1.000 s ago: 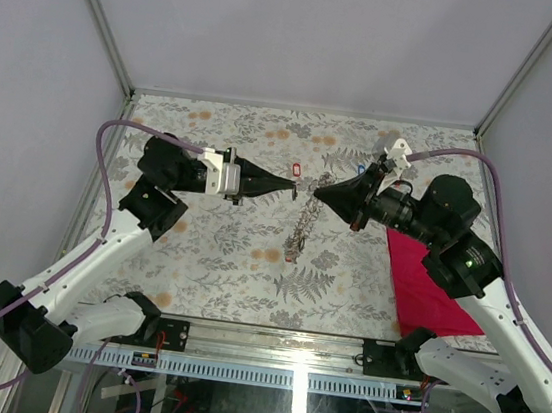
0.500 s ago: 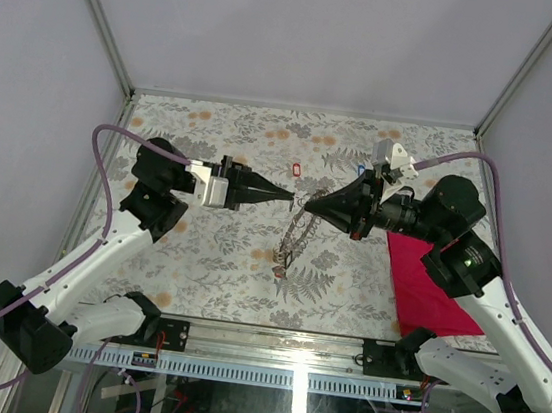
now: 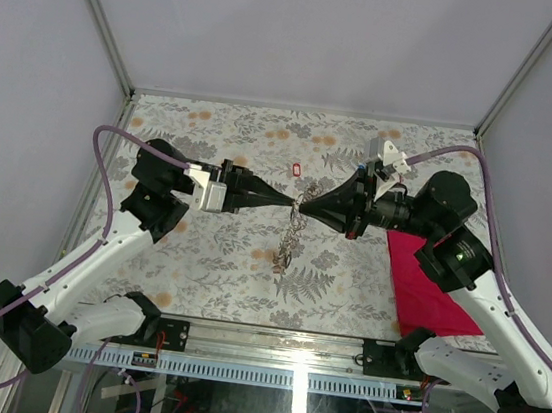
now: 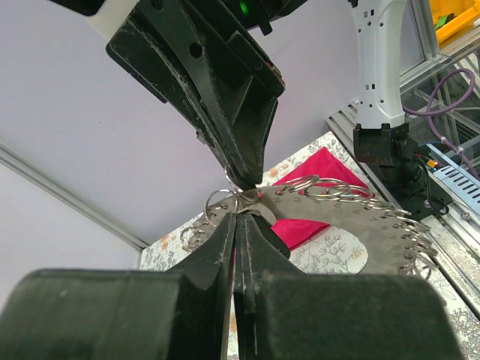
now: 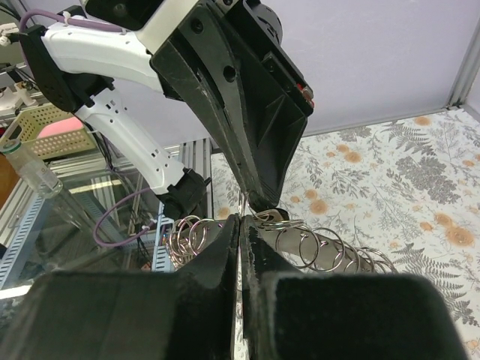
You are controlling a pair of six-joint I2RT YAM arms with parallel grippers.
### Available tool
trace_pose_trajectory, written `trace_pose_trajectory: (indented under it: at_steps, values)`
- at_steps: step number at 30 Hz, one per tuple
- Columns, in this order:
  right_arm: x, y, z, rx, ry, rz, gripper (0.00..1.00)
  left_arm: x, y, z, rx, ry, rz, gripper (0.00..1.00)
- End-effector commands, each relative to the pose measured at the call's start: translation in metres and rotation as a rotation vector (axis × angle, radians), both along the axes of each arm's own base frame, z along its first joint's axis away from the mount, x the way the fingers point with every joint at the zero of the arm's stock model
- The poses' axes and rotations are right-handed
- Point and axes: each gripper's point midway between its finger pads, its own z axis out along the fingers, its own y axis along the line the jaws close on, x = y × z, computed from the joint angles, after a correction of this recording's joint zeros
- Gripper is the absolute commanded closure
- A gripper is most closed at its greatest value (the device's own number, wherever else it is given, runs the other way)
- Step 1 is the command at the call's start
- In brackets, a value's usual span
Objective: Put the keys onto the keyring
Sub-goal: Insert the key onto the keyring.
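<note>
key (image 3: 297,170) behind keyring (image 3: 290,237), cloth (image 3: 427,286) on table (image 3: 199,258) at right

White arms (image 3: 99,250), black pincers (image 3: 292,200), purple cables (image 3: 444,150)

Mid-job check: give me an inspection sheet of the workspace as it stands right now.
Surface: floral table cover, flat.
Job's things: keyring hangs from the right gripper's tips, its lower end trailing toward the table; contact cannot be told. One red key tag lies loose beyond the grippers, off the ring.
Clutter: red cloth at the right edge.
Grippers: left gripper and right gripper meet tip to tip, the left shut on a key, the right on the keyring.
Cables: a purple cable loops along each arm, apart from the ring.
Surroundings: plain enclosure walls.
</note>
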Motion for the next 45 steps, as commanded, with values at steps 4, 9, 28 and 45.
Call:
trace_pose_trajectory:
  at_steps: [4,9,28,45]
  values:
    - [-0.005,0.004,0.015,0.050,-0.049,0.037,1.00,-0.011,0.002,0.012,-0.031,-0.058,-0.026,1.00]
    - [-0.004,0.003,0.015,0.046,-0.055,0.024,1.00,-0.013,0.002,0.012,-0.029,-0.058,-0.032,1.00]
    - [-0.002,0.000,0.009,0.027,-0.055,-0.001,1.00,-0.020,0.004,0.013,-0.029,-0.083,-0.055,1.00]
    - [-0.001,-0.008,0.019,0.064,-0.080,-0.057,1.00,-0.024,0.004,0.010,-0.018,-0.085,-0.071,1.00]
